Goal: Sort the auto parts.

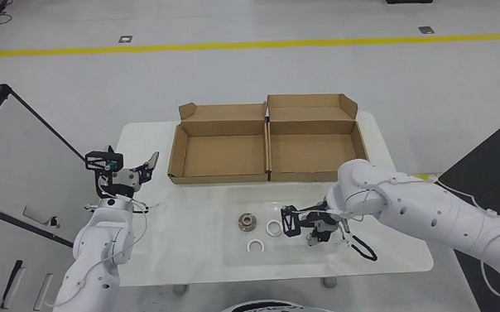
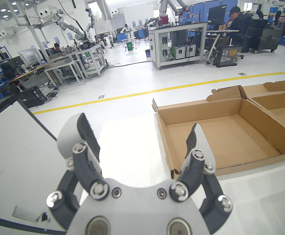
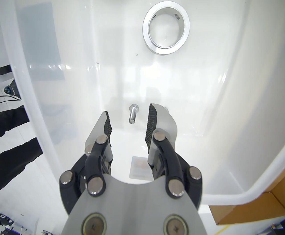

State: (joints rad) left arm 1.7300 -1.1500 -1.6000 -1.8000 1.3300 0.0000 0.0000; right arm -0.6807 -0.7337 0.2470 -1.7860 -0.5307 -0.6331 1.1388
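Steel bolt (image 3: 132, 115), one off, lies on the floor of the white tray (image 3: 222, 197) between my right gripper (image 3: 129, 111)'s half-parted fingers, not gripped, with a silver ring (image 3: 146, 29) further along the tray. My left gripper (image 2: 138, 121) hangs wide and unloaded above the table (image 1: 175, 250)'s left side. Beyond, I log a left cardboard box (image 1: 221, 157) and a right cardboard box (image 1: 312, 152), both open, touching side by side at the far edge.

White floor (image 1: 228, 16) — yellow line (image 1: 246, 45)

Slvr bolt (image 3: 133, 114), wht tray (image 3: 200, 84).
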